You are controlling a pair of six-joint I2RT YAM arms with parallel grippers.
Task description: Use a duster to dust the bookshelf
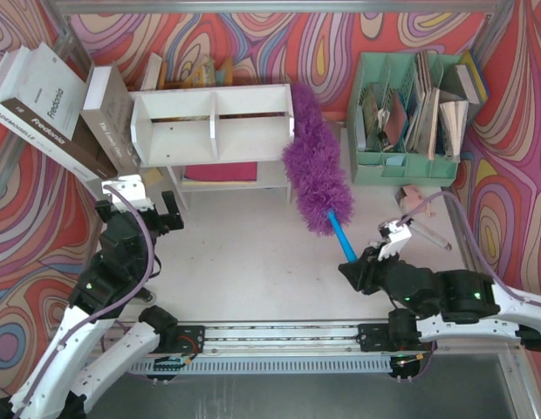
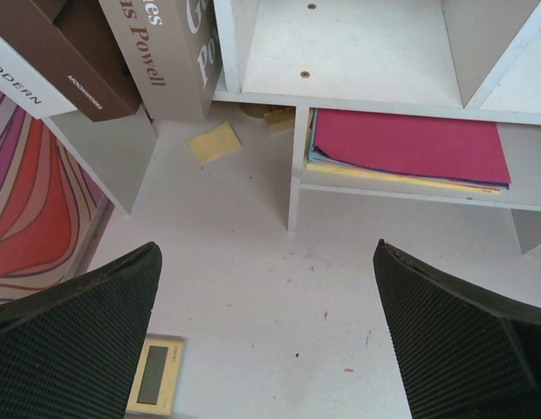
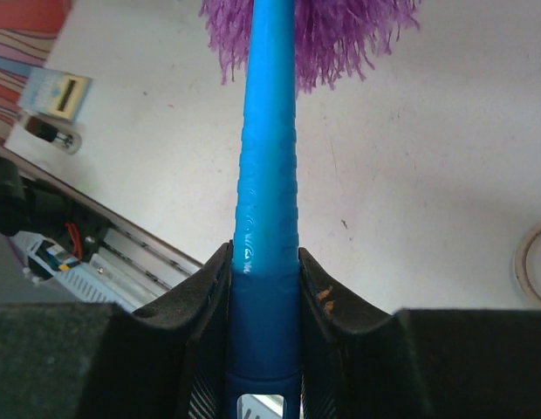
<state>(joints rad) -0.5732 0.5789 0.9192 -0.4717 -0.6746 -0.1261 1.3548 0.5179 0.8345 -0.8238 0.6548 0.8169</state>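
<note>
1. Top view: the fluffy purple duster (image 1: 316,166) lies against the right edge of the flat-panelled white bookshelf (image 1: 214,131); open table (image 1: 253,271) lies nearer.
2. Left wrist: the left pincer (image 2: 268,262) is released, its textured black pads spread wide.
3. Right wrist: the right pincer (image 3: 263,257) is clenched on the duster's ridged blue handle.

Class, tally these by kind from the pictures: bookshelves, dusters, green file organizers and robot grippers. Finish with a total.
bookshelf: 1
duster: 1
green file organizer: 1
grippers: 2, the left gripper and the right gripper
Total: 5
</note>
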